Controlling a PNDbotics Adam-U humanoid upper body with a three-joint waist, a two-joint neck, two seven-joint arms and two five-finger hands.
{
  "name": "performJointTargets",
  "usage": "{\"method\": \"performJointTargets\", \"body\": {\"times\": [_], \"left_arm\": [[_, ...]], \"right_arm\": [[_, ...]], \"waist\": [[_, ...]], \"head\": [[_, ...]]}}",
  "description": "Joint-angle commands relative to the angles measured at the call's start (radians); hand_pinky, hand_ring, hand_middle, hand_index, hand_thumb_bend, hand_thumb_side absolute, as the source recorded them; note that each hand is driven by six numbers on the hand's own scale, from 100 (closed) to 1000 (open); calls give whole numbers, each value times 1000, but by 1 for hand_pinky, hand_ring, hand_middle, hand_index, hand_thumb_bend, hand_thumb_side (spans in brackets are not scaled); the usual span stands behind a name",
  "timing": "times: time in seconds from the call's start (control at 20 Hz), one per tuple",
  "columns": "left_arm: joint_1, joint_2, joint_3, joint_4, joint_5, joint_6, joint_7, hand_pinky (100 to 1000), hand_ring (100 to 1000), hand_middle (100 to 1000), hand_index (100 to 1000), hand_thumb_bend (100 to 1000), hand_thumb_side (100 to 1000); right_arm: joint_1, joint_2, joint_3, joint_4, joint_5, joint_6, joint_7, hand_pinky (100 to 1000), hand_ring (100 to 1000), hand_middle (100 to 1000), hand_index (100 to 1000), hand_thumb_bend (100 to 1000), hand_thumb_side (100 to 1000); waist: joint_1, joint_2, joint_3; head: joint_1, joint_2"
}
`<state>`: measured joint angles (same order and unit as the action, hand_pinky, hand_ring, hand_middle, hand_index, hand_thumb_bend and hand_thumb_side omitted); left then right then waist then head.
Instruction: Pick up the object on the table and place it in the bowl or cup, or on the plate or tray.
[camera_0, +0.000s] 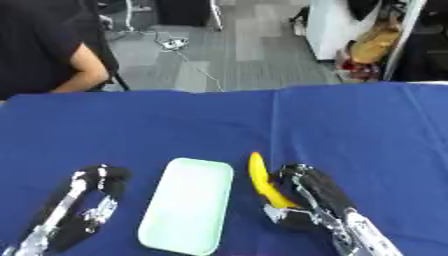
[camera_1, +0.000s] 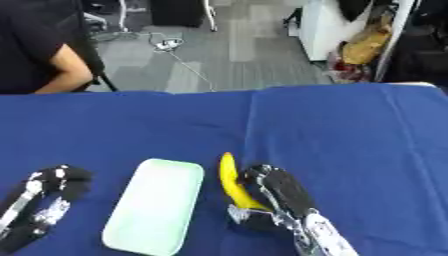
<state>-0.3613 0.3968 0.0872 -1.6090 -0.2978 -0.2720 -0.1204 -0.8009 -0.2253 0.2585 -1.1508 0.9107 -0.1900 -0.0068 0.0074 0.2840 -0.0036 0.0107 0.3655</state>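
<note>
Looking down at the table covered in a deep blue cloth (camera_0: 350, 125), we see our right hand (camera_0: 311, 195) at the lower right, its black fingers curled around the near end of a curved yellow banana (camera_0: 259, 181). The thumb side sits under the fruit's lower tip while the fingers wrap it from the right, so the hand is clamped on the banana. The banana's far end points away from us and stands clear of the fingers. We cannot tell whether the fruit is lifted or resting on the cloth.

Just to the left of the banana lies a pale mint-green rectangular tray with rounded corners (camera_0: 186, 205), its long side running away from us and a little askew. The banana is beside the tray's right edge, close to its far right corner, and not on the tray; the two do not touch.

Our left hand (camera_0: 92, 192) shows at the lower left, well apart from the tray's left edge, with its black and silver fingers pointing up and away from us, relaxed and slightly bent, open and holding nothing.

Beyond the far edge of the table is grey floor (camera_0: 227, 55).
</note>
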Motion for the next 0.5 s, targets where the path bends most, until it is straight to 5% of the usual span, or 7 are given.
{"method": "performJointTargets", "body": {"times": [0.05,0.35,0.5], "left_arm": [[-1,41,3,-5,2,-2,-1,507,597,606,749,100,867],[-2,45,2,-7,2,-4,-3,508,598,607,749,100,867],[-1,45,2,-8,3,-4,-2,508,598,607,749,100,868]], "right_arm": [[-34,-27,21,8,-34,-12,7,100,330,506,665,314,621],[-38,-28,18,7,-61,-13,-1,116,362,550,699,335,670],[-36,-22,11,7,-71,-2,13,236,495,679,789,366,775]], "waist": [[-7,-29,-5],[-12,-30,-7],[-8,-29,-5]], "head": [[19,1],[24,-2],[21,1]]}}
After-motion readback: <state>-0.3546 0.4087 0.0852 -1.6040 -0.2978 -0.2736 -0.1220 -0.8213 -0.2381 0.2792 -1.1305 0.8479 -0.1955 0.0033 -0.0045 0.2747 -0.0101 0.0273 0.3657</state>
